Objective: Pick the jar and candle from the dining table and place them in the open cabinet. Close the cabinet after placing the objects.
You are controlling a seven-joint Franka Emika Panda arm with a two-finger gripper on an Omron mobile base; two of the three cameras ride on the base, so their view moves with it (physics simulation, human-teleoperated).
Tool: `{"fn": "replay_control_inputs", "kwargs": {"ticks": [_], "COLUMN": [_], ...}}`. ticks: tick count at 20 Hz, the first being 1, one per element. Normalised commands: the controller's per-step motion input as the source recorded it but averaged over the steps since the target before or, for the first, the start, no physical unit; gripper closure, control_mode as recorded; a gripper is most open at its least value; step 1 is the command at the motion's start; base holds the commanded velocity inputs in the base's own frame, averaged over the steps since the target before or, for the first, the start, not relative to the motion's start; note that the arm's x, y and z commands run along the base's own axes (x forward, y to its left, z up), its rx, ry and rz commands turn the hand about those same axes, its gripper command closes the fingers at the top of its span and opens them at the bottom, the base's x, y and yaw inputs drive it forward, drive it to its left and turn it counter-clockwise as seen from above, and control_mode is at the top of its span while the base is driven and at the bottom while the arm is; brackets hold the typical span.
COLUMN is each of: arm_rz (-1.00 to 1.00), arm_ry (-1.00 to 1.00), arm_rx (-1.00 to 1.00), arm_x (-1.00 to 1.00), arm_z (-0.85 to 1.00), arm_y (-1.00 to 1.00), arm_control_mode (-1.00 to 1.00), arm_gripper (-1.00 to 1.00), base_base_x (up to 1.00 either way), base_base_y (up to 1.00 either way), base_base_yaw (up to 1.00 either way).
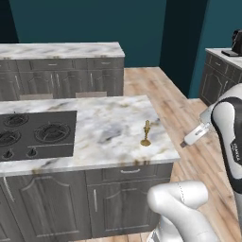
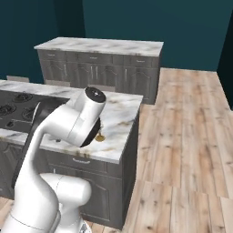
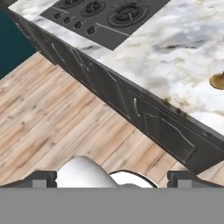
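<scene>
- Candle [image 1: 146,133] stands upright on the dining table [image 1: 108,127], on the bare marble near the right-hand end, well to the right of the black cooktop [image 1: 35,134]; nothing touches it.
- In the right base view we see just the candle's brass base [image 2: 99,137] poking out beside the arm's elbow; the arm hides the rest.
- In the hand view a gold edge of the holder [image 3: 217,81] shows at the right border, on the marble top.
- Gripper [image 3: 112,178] is open wide: we see the two dark fingertips [image 3: 42,178] far apart at the bottom of the hand view, nothing between them.
- Hand camera looks down across the wooden floor [image 3: 52,113] at the table's dark grey panelled front; gripper is off the table, not touching anything.
- Second marble counter [image 1: 61,49] with grey base cabinets sits behind the table, against the teal wall.
- Another counter [image 1: 227,56] at far right of the left base view carries a dark object we can't identify.
</scene>
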Motion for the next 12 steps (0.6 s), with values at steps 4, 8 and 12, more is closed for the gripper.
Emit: {"fn": "replay_control_inputs", "kwargs": {"ticks": [4, 8, 12], "arm_rz": [0.07, 0.04, 0.04], "arm_ry": [0.00, 0.00, 0.00], "arm_rx": [0.01, 0.00, 0.00], "arm_x": [0.32, 0.37, 0.25], "arm_z": [-0.09, -0.13, -0.11], "arm_y": [-0.01, 0.00, -0.08], "arm_control_mode": [-1.00, -1.00, -1.00], "arm_gripper": [-1.00, -1.00, -1.00], "base_base_x": [0.00, 0.00, 0.00], "base_base_y": [0.00, 0.00, 0.00], "base_base_yaw": [0.00, 0.00, 0.00]}}
